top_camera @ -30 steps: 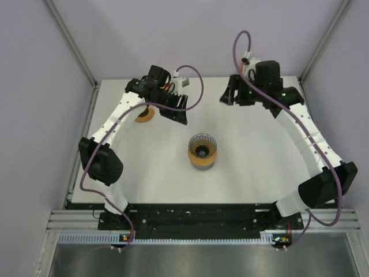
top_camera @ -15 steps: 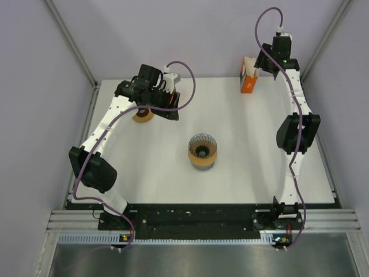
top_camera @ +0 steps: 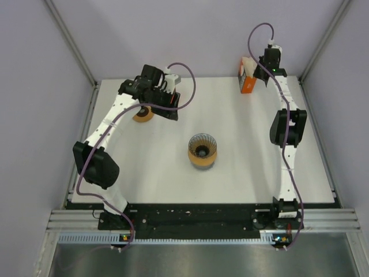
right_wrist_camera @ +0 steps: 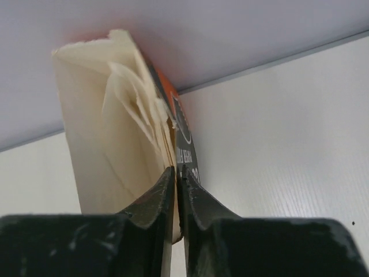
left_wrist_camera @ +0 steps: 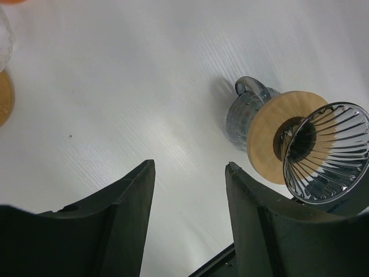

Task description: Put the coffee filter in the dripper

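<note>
While the left gripper [left_wrist_camera: 190, 166] hangs with jaws apart over the table [top_camera: 248, 156], the right gripper [right_wrist_camera: 176, 173] pinches a coffee filter [right_wrist_camera: 115, 138] in its box [right_wrist_camera: 185, 144] at the far right corner, well apart from the central dripper [top_camera: 202, 150].

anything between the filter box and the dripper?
No. That stretch is bare table, shown in the top external view: filter box at the far edge, dripper mid-table.

The dripper [top_camera: 202, 150] is clear glass with fine radial ribs, ringed by a tan wooden collar [left_wrist_camera: 271, 135]. The table [top_camera: 242, 167] under it is white. Far right of the dripper, cream filters [right_wrist_camera: 109, 127] fill an orange box [top_camera: 248, 85] with a black label [right_wrist_camera: 185, 144]. The cables [top_camera: 194, 82] are purple.
</note>
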Action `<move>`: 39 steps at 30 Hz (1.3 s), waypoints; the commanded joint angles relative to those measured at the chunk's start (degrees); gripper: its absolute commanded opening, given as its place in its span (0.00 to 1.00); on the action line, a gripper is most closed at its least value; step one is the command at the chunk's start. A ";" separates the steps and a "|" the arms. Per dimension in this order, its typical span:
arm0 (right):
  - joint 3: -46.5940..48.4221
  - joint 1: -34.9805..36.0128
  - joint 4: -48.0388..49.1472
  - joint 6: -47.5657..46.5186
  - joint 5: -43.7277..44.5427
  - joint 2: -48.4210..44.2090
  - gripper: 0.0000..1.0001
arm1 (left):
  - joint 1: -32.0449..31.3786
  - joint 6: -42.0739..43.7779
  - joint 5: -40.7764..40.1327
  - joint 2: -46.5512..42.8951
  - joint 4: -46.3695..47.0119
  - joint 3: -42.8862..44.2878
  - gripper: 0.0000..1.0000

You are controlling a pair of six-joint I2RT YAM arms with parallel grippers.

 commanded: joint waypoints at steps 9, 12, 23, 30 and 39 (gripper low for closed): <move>-11.90 0.37 4.43 -15.08 -5.99 -16.99 0.00 | 0.79 2.56 -0.01 0.98 -0.58 4.99 0.57; -22.08 1.86 7.06 -23.60 -8.72 -26.74 0.00 | 1.67 4.15 3.06 0.80 -2.69 8.76 0.57; -48.48 18.10 14.11 -46.37 -14.70 -58.67 0.00 | 5.54 11.71 15.29 -8.41 -12.09 23.01 0.70; -51.91 36.47 11.04 -54.20 -11.19 -64.57 0.00 | 5.63 16.01 11.60 -15.89 -18.42 31.00 0.72; -51.91 54.14 9.71 -53.77 -12.51 -63.17 0.00 | 5.54 24.19 12.57 -24.50 -24.93 20.22 0.76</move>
